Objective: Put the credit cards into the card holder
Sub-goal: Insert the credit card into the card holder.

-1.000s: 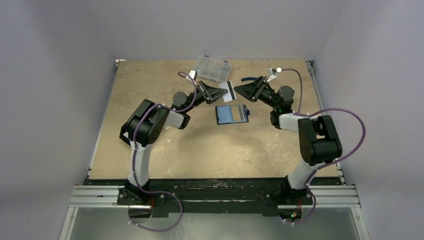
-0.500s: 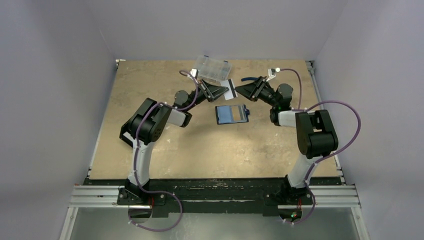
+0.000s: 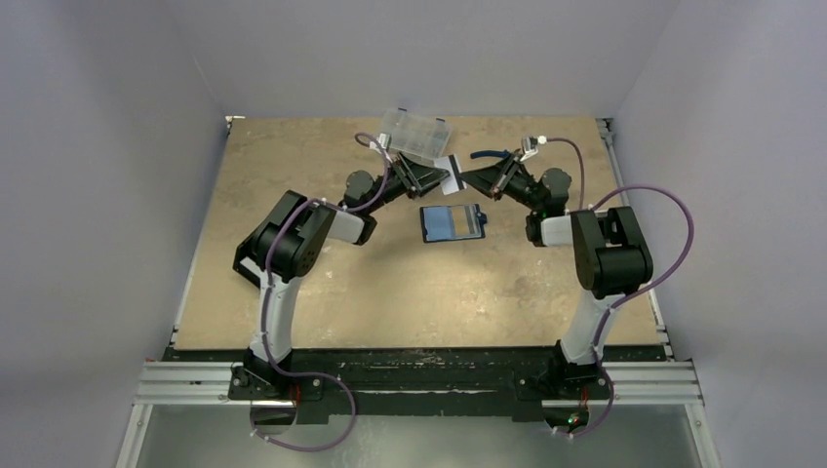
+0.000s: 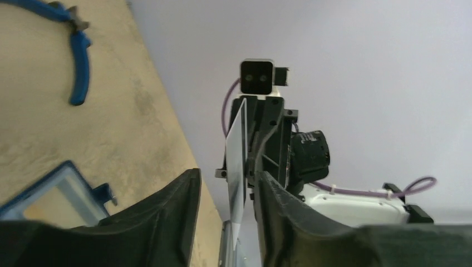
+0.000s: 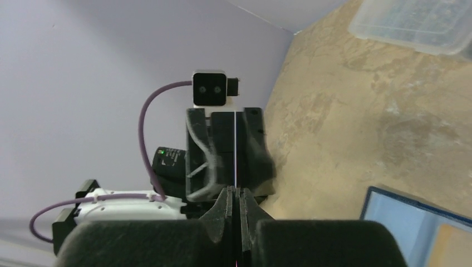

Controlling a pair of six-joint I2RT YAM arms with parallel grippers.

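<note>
My right hand [image 5: 236, 196] is clenched on the credit card [image 5: 236, 149]. It pinches the card's near edge, so the card stands edge-on, straight out from my fingertips. My left hand [image 4: 225, 177] faces it from the other side, released. Its fingers [image 4: 167, 211] stand apart with the far end of the same card between them, closer to one finger than the other; whether it touches that finger I cannot quite tell. Both hands hang above the counter [image 3: 322, 292], tip to tip. The card holder [image 3: 453, 222] lies open and flat on the counter, below the hands and nearer my bases, not touching the card. Beyond my left hand sits a clear compartment case [image 3: 416, 134]. Beyond my right hand lie blue pliers [image 3: 491, 154].
</note>
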